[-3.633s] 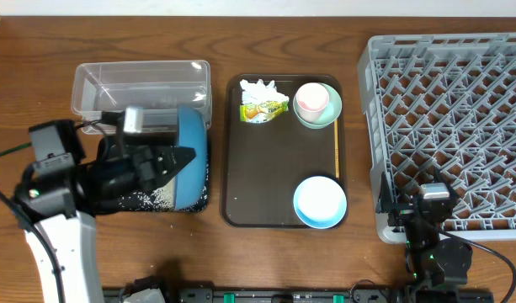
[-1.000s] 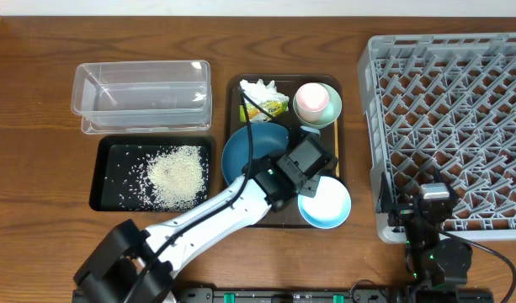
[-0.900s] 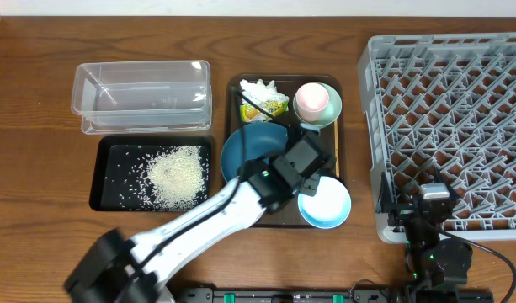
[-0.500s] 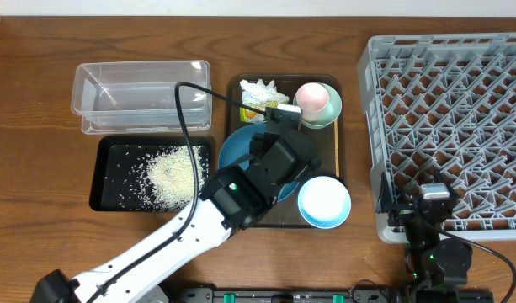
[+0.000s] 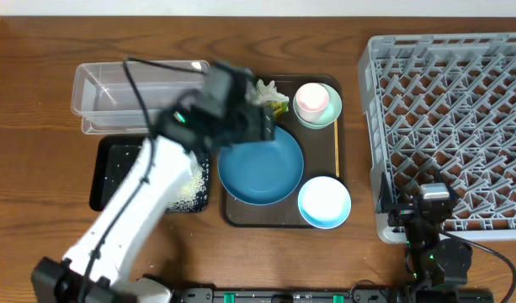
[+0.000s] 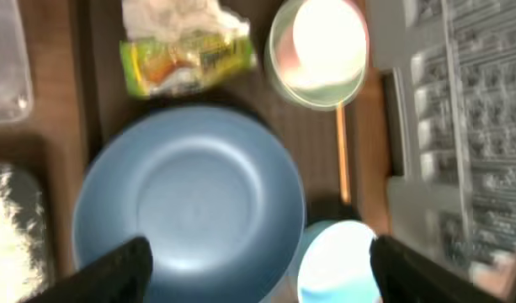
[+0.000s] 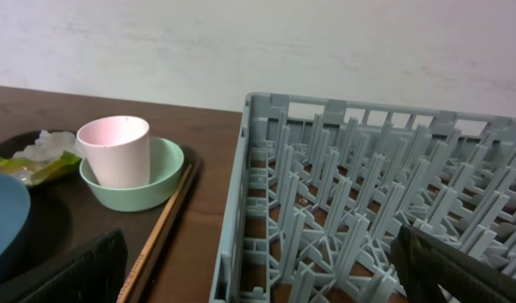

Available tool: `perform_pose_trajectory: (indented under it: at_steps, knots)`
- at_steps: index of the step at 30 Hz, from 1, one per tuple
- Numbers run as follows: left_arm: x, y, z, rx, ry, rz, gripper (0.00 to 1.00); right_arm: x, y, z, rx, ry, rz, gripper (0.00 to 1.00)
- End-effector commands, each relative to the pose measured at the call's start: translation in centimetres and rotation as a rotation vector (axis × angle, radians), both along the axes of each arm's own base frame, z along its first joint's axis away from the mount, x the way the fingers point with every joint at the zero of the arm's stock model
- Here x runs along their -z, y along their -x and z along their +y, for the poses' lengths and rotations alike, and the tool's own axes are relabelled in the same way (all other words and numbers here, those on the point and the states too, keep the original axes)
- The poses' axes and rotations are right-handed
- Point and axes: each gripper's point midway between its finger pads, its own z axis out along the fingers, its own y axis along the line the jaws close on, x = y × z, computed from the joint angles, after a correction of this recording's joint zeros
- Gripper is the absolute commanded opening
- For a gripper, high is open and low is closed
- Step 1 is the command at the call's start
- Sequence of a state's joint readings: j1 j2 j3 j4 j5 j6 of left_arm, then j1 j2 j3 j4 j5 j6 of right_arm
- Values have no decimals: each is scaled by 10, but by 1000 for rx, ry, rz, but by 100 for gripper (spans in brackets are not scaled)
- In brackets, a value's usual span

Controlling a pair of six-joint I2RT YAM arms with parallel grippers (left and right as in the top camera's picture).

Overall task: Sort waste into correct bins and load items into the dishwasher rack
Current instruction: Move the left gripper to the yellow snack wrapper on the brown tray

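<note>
1. The left tool (image 6: pixel 259 254) hangs with its fingers spread wide and pinches nothing. It sits over the large dark blue bowl (image 6: pixel 186 210).
2. That bowl looks empty and rests on the brown serving tray (image 5: pixel 232 215), touching or just beside the small light blue bowl (image 5: pixel 323 202).
3. Just past the bowl's far rim lie the green-yellow wrapper (image 6: pixel 186 59) and the crumpled tissue (image 6: pixel 169 15). Beside them the pink cup (image 5: pixel 311 99) stands inside the pale green bowl (image 5: pixel 329 119).
4. The rice (image 5: pixel 188 187) already lies in the black tray (image 5: pixel 106 181), while the clear tub (image 5: pixel 114 88) holds nothing.
5. The right tool (image 7: pixel 258 273) is also spread and empty, resting at the near edge of the dishwasher rack (image 5: pixel 451 126), which holds no dishes yet.
6. The step in hand appears to be waste sorting, with the rice done and the paper items remaining.
7. The next move probably calls for lowering the left tool onto the wrapper or tissue, pinching it and carrying it to the tub. The dishes would then go to the rack.
</note>
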State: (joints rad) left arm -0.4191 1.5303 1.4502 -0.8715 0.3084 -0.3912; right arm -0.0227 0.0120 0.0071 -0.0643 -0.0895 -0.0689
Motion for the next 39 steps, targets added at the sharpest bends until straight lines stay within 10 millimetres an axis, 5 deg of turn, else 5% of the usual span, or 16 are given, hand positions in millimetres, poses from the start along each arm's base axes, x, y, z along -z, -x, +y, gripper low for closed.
perform_pose_trajectory:
  at_steps: [1, 14, 30, 39]
  knots:
    - [-25, 2, -16, 187, 88, 18, 86, 1, 0, 0, 4, -11, 2, 99]
    - [-50, -91, -17, 51, -25, -350, 88, 1, 0, 0, 4, -11, 2, 99]
    - [110, -111, -35, 355, -249, -161, 88, 1, 0, 0, 4, -11, 2, 99]
    - [150, -108, -34, 529, -325, -146, 88, 1, 0, 0, 4, -11, 2, 99]
